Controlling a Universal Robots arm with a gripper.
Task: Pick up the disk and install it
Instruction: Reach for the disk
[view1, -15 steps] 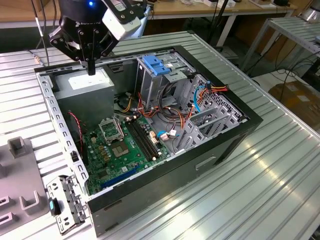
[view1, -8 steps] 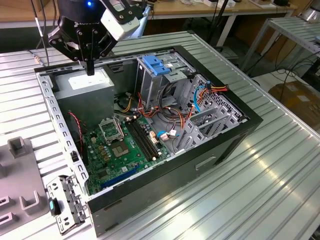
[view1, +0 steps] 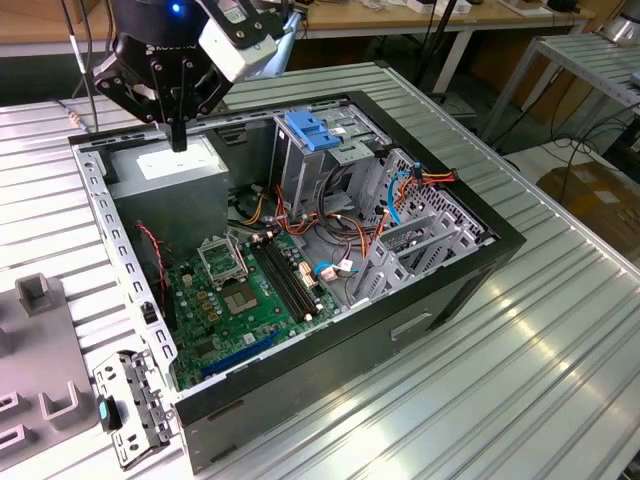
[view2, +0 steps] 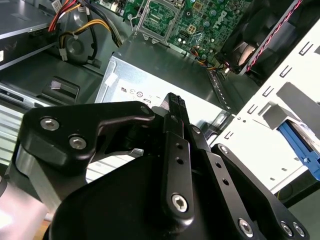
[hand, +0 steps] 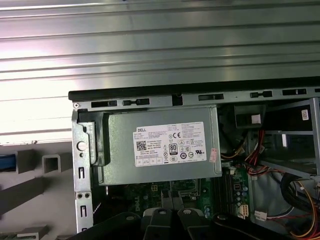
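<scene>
Open computer case (view1: 300, 375) on ribbed metal table (view1: 520, 380); grey power-supply box (view1: 150, 165) far, exterior view's left; green motherboard (view1: 240, 295) nearer; blue bracket (view1: 312, 130) atop drive cage.

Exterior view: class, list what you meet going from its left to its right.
Grey fixture block → loose metal bracket → processor socket → blue plastic bracket → red and orange cable bundle.

Exterior view looks down from high across the open black computer case (view1: 320, 390); both wrist views sit close over its grey metal power-supply box (hand: 165, 145) (view2: 160, 62), the second looking along the black gripper (view2: 175, 102).
</scene>
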